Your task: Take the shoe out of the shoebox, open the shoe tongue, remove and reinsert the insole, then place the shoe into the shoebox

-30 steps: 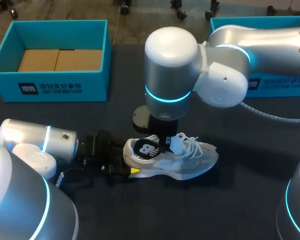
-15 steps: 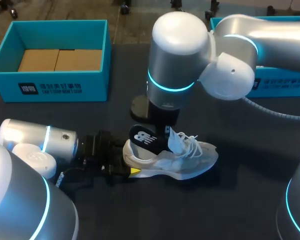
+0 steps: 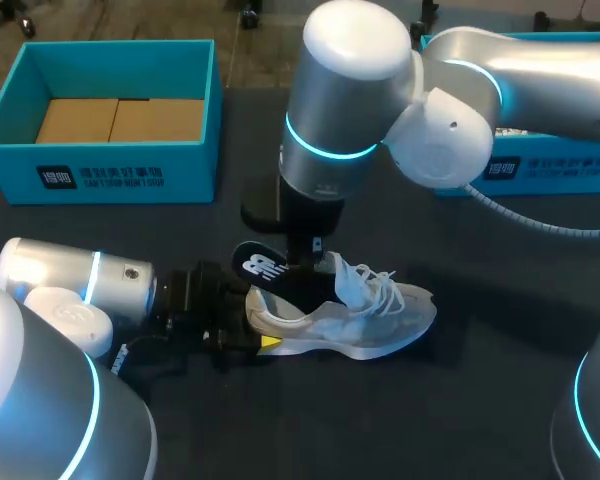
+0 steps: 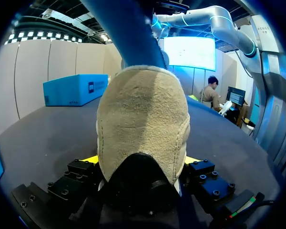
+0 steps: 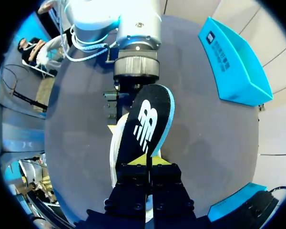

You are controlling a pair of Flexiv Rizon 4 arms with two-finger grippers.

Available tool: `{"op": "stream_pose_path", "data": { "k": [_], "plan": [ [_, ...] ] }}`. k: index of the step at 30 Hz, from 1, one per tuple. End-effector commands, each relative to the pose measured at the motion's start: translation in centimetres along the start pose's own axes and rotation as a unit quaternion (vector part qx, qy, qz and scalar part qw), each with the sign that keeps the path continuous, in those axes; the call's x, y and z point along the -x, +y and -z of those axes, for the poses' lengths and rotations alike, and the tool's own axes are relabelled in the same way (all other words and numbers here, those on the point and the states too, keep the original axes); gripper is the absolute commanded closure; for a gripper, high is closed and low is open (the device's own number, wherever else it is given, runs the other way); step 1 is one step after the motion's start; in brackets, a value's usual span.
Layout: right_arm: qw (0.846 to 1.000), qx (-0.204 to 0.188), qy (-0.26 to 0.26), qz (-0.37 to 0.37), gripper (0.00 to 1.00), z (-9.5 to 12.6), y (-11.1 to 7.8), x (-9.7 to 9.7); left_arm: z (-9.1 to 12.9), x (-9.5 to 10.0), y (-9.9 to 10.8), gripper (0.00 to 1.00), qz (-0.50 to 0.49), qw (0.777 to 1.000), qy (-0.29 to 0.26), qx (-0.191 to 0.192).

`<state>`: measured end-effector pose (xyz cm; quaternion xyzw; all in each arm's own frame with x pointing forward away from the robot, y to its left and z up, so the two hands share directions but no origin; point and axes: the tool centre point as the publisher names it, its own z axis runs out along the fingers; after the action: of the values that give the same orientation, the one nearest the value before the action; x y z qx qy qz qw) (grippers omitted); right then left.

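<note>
The shoe (image 3: 345, 320) is resting near the middle of the table (image 3: 480, 400), heel pointing to 9 o'clock, where the left gripper (image 4: 140, 160) is clamping it from 2 sides. The black insole (image 3: 260, 268) is sticking up out of the shoe, pinched in the closed right gripper (image 5: 148, 163) at 12 o'clock. Removal seems underway; next it needs pulling fully clear, then sliding back in. The shoebox (image 3: 100, 178) is waiting at 10 o'clock.

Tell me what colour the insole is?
The insole is black with a white logo and a light blue edge; the right wrist view shows it best.
</note>
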<state>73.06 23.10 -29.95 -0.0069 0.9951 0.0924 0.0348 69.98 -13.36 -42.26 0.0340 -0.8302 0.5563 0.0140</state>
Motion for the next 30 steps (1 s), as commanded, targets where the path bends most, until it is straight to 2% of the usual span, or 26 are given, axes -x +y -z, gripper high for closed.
{"op": "stream_pose_path", "data": {
  "k": [1,4,5,6,11,12,13,14,17,22,26,30],
  "plan": [
    [1.0,0.0,0.007,0.001,1.0,-0.5,0.6,0.4,0.0,-0.1,0.1,1.0,0.0,1.0,-0.001,0.001],
    [1.0,0.006,0.012,-0.004,1.0,-0.4,0.6,0.4,0.0,-0.1,0.1,1.0,0.0,1.0,-0.001,0.001],
    [1.0,0.014,0.015,-0.009,0.77,-0.3,0.6,0.4,0.0,-0.1,0.1,1.0,0.0,1.0,-0.001,0.001],
    [1.0,0.021,0.012,-0.011,0.62,-0.2,0.6,0.3,0.0,-0.1,0.1,1.0,0.0,1.0,-0.001,0.001],
    [0.997,0.048,0.041,-0.034,0.52,0.4,0.3,-0.1,0.0,-0.1,0.1,1.0,0.0,1.0,-0.001,0.001],
    [0.995,0.064,0.059,-0.045,0.35,0.6,0.1,-0.2,0.0,-0.1,0.1,1.0,0.0,1.0,-0.001,0.001],
    [0.994,0.064,0.07,-0.045,0.33,0.7,0.0,-0.3,0.0,-0.1,0.1,1.0,0.0,1.0,-0.001,0.001],
    [0.993,0.073,0.08,-0.05,0.26,0.8,-0.2,-0.3,0.0,-0.1,0.1,1.0,0.0,1.0,-0.001,0.001],
    [0.989,0.09,0.099,-0.063,0.26,1.0,-0.6,-0.3,0.0,-0.1,0.1,1.0,0.0,1.0,-0.001,0.001],
    [0.982,0.121,0.124,-0.072,0.19,1.2,-1.0,-0.1,0.0,-0.1,0.1,1.0,0.0,1.0,-0.001,0.001],
    [0.974,0.152,0.151,-0.077,0.18,1.0,-1.0,0.0,0.0,-0.1,0.1,1.0,0.0,1.0,-0.001,0.001],
    [0.966,0.172,0.178,-0.076,0.21,0.7,-0.5,-0.4,0.0,-0.1,0.1,1.0,0.0,1.0,-0.001,0.001]
  ]
}}
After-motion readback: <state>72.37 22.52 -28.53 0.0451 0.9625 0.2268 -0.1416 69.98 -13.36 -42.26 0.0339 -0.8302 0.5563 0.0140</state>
